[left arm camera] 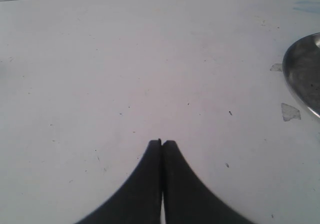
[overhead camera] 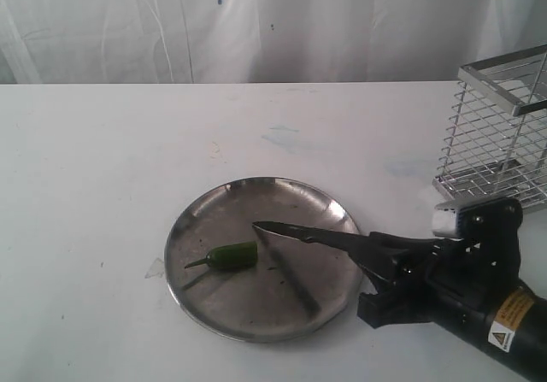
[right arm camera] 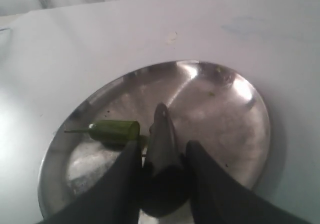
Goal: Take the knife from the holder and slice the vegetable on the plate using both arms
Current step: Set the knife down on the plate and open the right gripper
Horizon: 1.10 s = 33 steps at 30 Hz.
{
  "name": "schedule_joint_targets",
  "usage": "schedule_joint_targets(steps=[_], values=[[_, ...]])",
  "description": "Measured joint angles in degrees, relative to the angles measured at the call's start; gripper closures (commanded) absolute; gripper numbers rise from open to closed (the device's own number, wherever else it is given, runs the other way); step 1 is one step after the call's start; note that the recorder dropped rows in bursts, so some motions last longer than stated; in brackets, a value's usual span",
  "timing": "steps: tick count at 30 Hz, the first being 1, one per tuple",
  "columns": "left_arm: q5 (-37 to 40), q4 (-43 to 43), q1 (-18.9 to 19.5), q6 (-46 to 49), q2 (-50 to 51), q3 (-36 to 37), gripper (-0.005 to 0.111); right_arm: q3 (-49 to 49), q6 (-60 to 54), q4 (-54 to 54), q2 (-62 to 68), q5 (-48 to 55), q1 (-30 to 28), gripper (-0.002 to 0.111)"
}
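Observation:
A green chili, the vegetable point(overhead camera: 229, 255), lies left of centre on the steel plate point(overhead camera: 256, 309), stem to the left; its right end looks cut flat. My right gripper point(overhead camera: 376, 255) reaches in from the right, shut on the black handle of the knife point(overhead camera: 308, 234). The dark blade points left over the plate, and its tip hangs just above the chili's right end. The right wrist view shows the knife point(right arm camera: 162, 129) between the gripper point(right arm camera: 163, 144) fingers, with the vegetable point(right arm camera: 115, 131) beside the blade on the plate point(right arm camera: 225, 114). My left gripper point(left arm camera: 161, 142) is shut and empty over bare table, the plate's rim point(left arm camera: 300, 78) off to one side. It is outside the exterior view.
The wire-grid holder point(overhead camera: 504, 134) stands at the far right of the white table. A white curtain hangs behind the table. Small torn bits of tape point(left arm camera: 290, 112) lie on the table next to the plate's left rim.

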Motion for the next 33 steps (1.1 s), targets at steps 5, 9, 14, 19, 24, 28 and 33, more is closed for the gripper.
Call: schedule_joint_targets(steps=[5,9,14,19,24,28,33], values=[[0.00,0.00,0.00,0.00,0.00,0.00,0.107,0.00,0.53,-0.13,1.57,5.61,0.00,0.102],[0.00,0.00,0.00,0.00,0.00,0.00,0.107,0.00,0.53,-0.48,1.70,9.94,0.00,0.084],[0.00,0.00,0.00,0.00,0.00,0.00,0.107,0.00,1.02,-2.39,1.70,13.63,0.00,0.068],[0.00,0.00,0.00,0.00,0.00,0.00,0.107,0.00,3.16,-3.00,1.70,14.22,0.00,0.063],[0.00,0.00,0.00,0.00,0.00,0.00,0.107,0.00,3.50,-2.77,1.70,13.80,0.00,0.063],[0.00,0.00,0.00,0.00,0.00,0.00,0.107,0.00,4.49,-2.18,1.02,12.76,0.00,0.063],[0.00,0.00,0.00,0.00,0.00,0.00,0.107,-3.58,18.21,-8.07,-4.07,24.05,0.00,0.063]])
